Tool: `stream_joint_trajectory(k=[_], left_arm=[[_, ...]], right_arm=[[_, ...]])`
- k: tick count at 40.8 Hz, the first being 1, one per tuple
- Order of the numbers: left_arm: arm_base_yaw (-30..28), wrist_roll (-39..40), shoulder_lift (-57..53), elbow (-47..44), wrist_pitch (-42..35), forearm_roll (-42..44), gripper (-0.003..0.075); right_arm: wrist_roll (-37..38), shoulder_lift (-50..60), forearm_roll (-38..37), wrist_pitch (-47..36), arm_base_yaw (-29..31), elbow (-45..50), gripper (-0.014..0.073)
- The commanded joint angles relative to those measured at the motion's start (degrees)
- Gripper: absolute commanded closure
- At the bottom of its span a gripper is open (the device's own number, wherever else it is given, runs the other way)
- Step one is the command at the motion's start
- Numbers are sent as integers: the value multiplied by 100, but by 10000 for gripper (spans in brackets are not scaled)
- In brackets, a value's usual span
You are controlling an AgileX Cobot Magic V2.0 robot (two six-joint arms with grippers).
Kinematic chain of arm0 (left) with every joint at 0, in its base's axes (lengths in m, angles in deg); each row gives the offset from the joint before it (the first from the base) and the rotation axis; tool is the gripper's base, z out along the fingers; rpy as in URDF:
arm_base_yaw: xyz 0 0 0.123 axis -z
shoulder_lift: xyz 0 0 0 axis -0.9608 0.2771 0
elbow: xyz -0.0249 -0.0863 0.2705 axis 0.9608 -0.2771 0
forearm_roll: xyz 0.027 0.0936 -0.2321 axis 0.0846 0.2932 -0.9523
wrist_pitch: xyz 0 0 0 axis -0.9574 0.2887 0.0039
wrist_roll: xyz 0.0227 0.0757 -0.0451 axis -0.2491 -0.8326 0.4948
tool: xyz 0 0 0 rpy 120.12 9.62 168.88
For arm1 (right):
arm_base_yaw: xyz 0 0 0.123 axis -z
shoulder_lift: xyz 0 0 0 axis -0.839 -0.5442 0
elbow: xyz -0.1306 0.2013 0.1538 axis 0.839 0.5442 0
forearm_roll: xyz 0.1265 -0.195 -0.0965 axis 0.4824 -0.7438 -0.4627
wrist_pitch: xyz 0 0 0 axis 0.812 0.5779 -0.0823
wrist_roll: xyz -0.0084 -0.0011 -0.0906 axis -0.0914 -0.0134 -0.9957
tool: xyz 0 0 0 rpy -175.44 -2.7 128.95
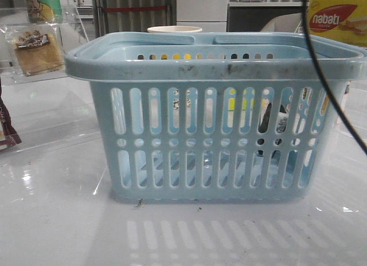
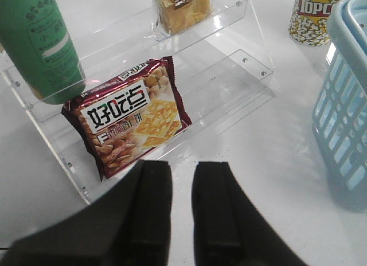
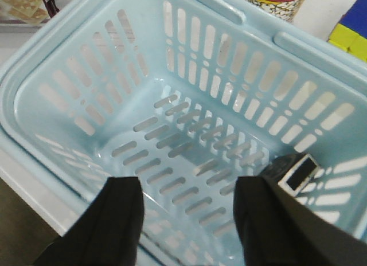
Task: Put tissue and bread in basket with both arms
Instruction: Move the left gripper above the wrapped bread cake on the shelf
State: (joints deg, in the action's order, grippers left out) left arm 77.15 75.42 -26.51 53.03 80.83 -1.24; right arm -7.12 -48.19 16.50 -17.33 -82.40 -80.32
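Observation:
The light blue basket (image 1: 218, 65) fills the middle of the front view. The tissue (image 3: 295, 171), a small black and white pack, lies inside the basket in a corner, and shows through the slots in the front view (image 1: 272, 120). My right gripper (image 3: 186, 203) is open and empty above the basket's floor, both fingers well above the tissue. The bread (image 2: 182, 11), a clear packet of tan slices, stands on the upper step of a clear acrylic shelf (image 2: 241, 65), at the far left in the front view (image 1: 37, 51). My left gripper (image 2: 182, 168) is slightly open and empty, low over the table in front of that shelf.
A dark brown snack bag (image 2: 129, 117) leans on the shelf's lower step, just beyond my left fingers. A green bottle (image 2: 43, 42) stands on the shelf. A popcorn cup (image 2: 312, 16) stands behind the basket. A nabati box (image 1: 338, 19) is at the back right. A black cable (image 1: 327, 77) hangs across the basket.

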Motion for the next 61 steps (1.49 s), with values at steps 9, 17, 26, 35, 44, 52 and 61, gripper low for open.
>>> stream_joint_trajectory(k=[9, 17, 26, 35, 44, 52, 61], left_arm=[[33, 51, 25, 175, -448, -22, 513], [33, 51, 168, 175, -590, -22, 442], [33, 51, 846, 260, -1075, -64, 145], [33, 51, 2165, 1089, -1113, -222, 123], [33, 68, 3712, 2320, -1272, -222, 127], [23, 364, 4930, 3553, -1285, -231, 127], [23, 375, 6019, 4947, -910, -215, 127]], right_arm=[[-87, 1839, -352, -548, 10, 1333, 132], [-87, 2582, -352, -562, 16, 2016, 132], [-87, 2704, -352, -395, 16, 2106, 132], [-87, 2687, -352, -400, 16, 2106, 132], [-87, 2687, -352, -400, 16, 2106, 132], [-87, 2687, -352, -400, 16, 2106, 132], [-87, 2687, -352, -400, 16, 2106, 132]])
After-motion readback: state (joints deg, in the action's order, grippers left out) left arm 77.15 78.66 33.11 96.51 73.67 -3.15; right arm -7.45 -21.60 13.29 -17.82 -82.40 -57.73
